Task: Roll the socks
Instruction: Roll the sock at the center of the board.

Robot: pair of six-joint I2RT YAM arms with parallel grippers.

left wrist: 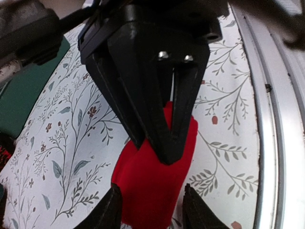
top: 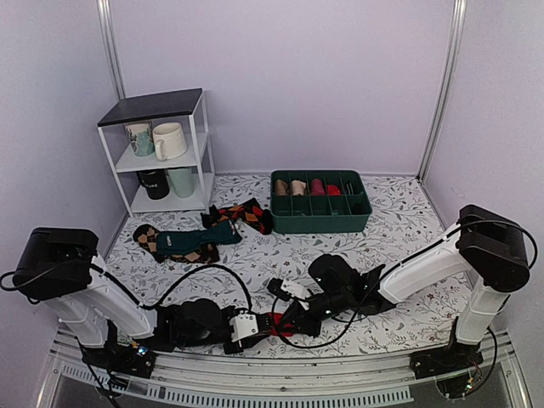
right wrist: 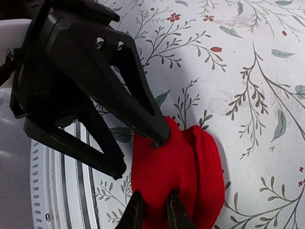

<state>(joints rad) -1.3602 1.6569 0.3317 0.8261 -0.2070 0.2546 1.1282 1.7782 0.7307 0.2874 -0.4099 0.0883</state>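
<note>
On floral tablecloth (top: 408,246), red socks (left wrist: 152,191); lilac walls (top: 323,85)

Lilac booth, flower-print table cover
Plain pale lilac walls (top: 323,85) meet at two metal posts (top: 444,85). Well apart from the left gripper (top: 272,324), toward the far left corner, stands a small white shelf (top: 157,106) with dark top, on the leaf-patterned table (top: 399,212); light is soft, even.
</note>
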